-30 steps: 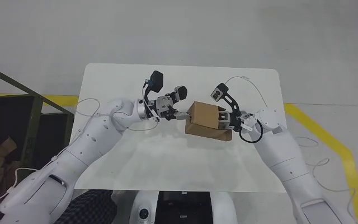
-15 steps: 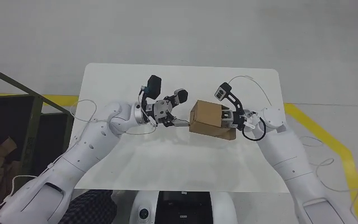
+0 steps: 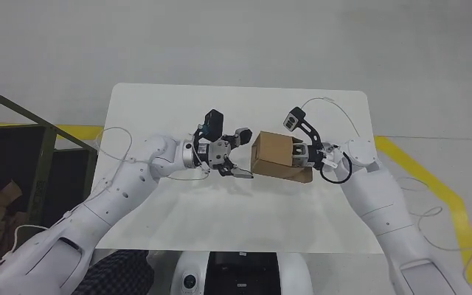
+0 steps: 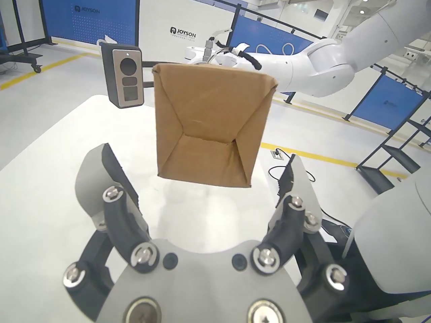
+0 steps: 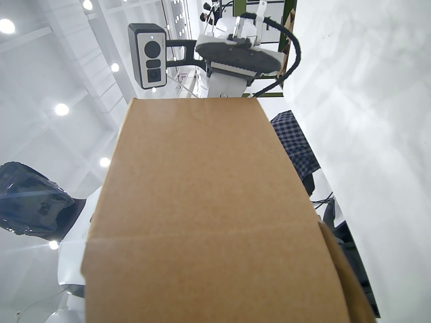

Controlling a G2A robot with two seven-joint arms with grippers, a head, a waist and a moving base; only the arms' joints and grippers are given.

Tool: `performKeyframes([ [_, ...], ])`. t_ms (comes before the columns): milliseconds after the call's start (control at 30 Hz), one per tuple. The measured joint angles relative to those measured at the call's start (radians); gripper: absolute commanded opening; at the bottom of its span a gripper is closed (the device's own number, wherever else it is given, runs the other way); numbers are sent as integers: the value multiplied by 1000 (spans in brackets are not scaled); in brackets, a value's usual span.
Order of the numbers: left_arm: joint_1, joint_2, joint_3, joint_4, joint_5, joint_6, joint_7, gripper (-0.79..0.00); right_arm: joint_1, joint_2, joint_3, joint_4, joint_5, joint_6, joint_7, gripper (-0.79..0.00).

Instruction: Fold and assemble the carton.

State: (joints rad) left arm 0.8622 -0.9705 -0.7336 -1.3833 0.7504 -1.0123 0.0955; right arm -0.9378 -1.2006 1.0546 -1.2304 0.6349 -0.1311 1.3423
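The brown carton [image 3: 279, 155] hangs well above the white table [image 3: 147, 103], right of its middle. My right gripper [image 3: 301, 156] is shut on the carton's right end; the right wrist view has the carton's flat side [image 5: 208, 220] close up. My left gripper [image 3: 244, 155] stands open just left of the carton, not touching it. In the left wrist view the carton's open end [image 4: 205, 126] faces me, its inner flaps folded in, and it sits beyond the left gripper [image 4: 200, 166] and its spread fingertips [image 4: 107, 156].
A thin white cable [image 3: 332, 107] loops over the table's far right corner. A dark green rack [image 3: 29, 147] stands off the table's left side. Bare tabletop lies in front of and behind the carton.
The left gripper has come off the carton's left end and turned. The right arm has shifted the carton slightly to the right.
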Motion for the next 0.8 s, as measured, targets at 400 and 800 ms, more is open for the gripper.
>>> performKeyframes([
  [400,-60,-17,83,25,-18,0,-32,0,-4,1,-15,-26,-36,7,-23,-785],
  [800,-76,-18,110,40,-29,0,-28,-286,-8,4,-15,-41,-48,12,-27,-785],
])
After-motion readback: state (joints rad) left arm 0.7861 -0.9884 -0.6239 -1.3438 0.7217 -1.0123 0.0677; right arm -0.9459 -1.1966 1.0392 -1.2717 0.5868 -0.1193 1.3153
